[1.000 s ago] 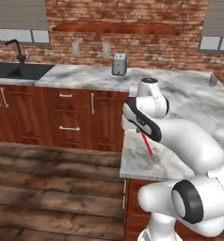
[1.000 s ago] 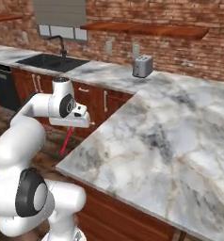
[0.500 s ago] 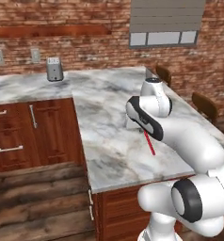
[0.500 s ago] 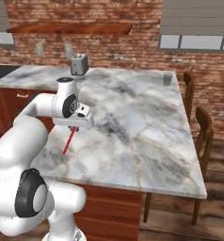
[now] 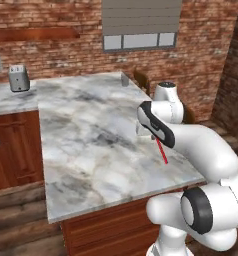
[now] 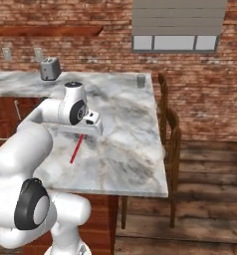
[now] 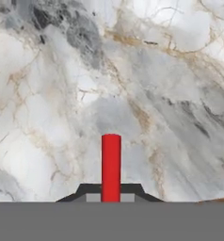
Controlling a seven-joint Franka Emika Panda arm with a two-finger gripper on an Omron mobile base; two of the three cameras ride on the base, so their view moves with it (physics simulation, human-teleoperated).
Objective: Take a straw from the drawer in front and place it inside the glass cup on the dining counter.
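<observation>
Marble dining counter (image 6: 125, 149) below; our gripper (image 7: 111, 197) pinches straw (image 7: 111, 164) tight. Glass cup (image 6: 141, 81) sits far off; straw might slip or miss its rim.

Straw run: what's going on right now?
The pincer is shut on the straw, which hangs down above the dining counter. The glass cup stands apart at the far end of that counter, near its corner, with nothing in it that can be made out. A toaster sits on the worktop by the brick wall. The placing step is not yet done.
</observation>
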